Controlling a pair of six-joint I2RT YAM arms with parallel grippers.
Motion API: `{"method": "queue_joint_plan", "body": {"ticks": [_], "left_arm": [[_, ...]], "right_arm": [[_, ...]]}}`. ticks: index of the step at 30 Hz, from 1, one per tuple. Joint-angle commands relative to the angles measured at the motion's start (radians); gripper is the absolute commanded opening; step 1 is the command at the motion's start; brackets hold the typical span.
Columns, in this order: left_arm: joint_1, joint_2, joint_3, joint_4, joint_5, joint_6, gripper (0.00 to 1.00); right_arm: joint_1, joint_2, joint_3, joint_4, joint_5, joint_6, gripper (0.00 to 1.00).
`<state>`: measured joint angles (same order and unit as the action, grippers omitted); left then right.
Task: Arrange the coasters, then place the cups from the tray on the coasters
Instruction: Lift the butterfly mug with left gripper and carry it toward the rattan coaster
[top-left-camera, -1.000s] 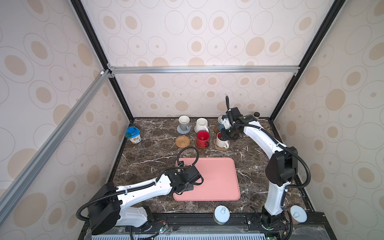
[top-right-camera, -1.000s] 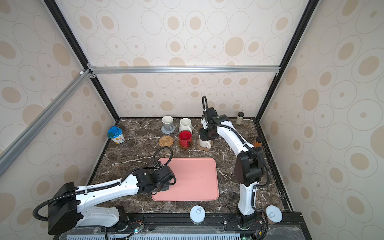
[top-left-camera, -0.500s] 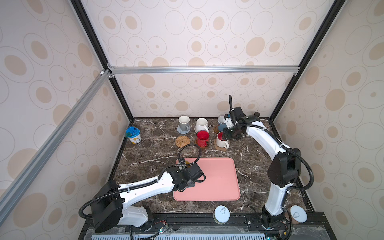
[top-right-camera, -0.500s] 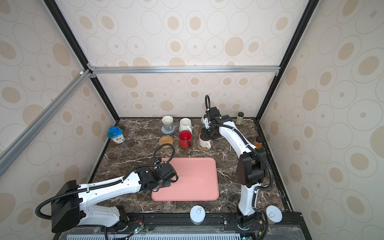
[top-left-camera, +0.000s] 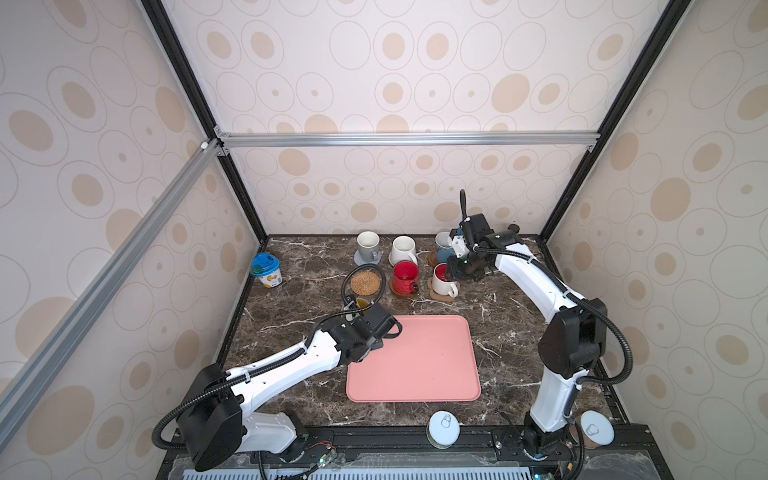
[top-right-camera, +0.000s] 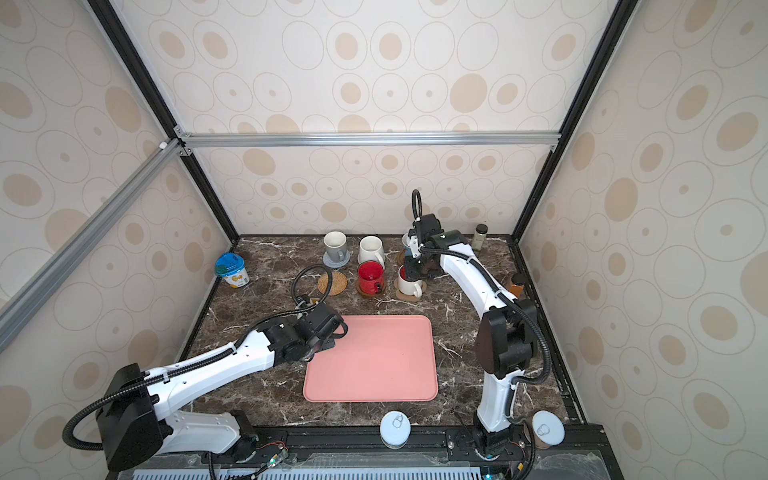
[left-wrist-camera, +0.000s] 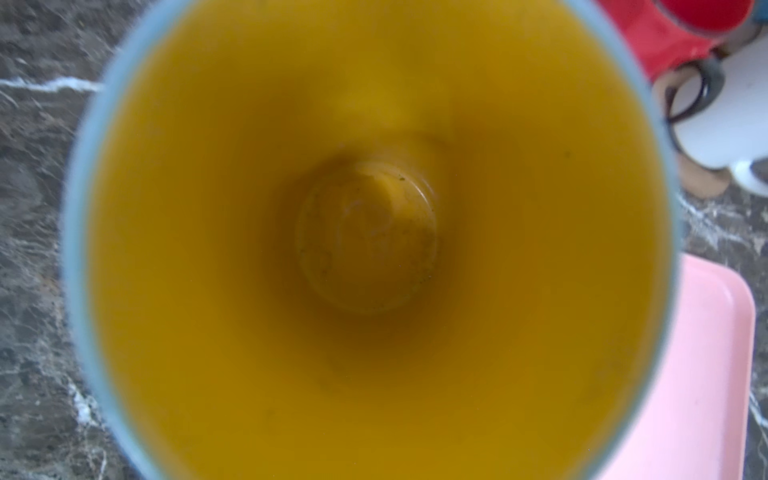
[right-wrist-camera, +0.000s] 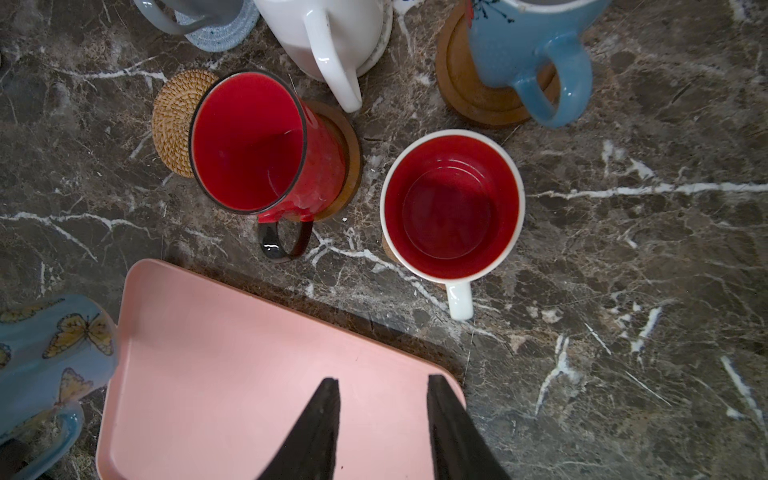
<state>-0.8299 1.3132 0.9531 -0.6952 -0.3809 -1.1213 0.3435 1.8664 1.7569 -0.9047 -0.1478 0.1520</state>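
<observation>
Held item: the left gripper has its jaws clamped on the blue butterfly-printed mug with yellow inside. The mug is upright, just off the far-left corner of the large flat pink rectangular tray and near the tan rattan round coaster.

Free tool: the right gripper has its jaws apart, just beside the white mug with red inside, which stands on the brown paw-shaped coaster.

Back row, on the dark marble tabletop:
- grey mug on the grey-blue knit round coaster
- white mug on the cream woven round coaster
- light blue mug on a brown wooden disc

Front row: red glossy mug on a second wooden disc, next to the rattan coaster.
</observation>
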Motion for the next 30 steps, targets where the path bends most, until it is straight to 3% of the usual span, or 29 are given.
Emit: {"method": "queue_joint_plan", "body": {"ticks": [1, 14, 30], "left_arm": [[0.037, -0.004, 0.089, 0.077, -0.085, 0.071, 0.15], [0.149, 0.115, 0.164, 0.180, -0.004, 0.204, 0.14], [0.242, 0.262, 0.295, 0.229, 0.016, 0.303, 0.14]], "right_arm": [[-0.011, -0.043, -0.018, -0.016, -0.004, -0.002, 0.39], [-0.018, -0.087, -0.060, -0.013, 0.002, 0.008, 0.39], [-0.023, -0.144, -0.117, -0.011, 0.005, 0.015, 0.39]]}}
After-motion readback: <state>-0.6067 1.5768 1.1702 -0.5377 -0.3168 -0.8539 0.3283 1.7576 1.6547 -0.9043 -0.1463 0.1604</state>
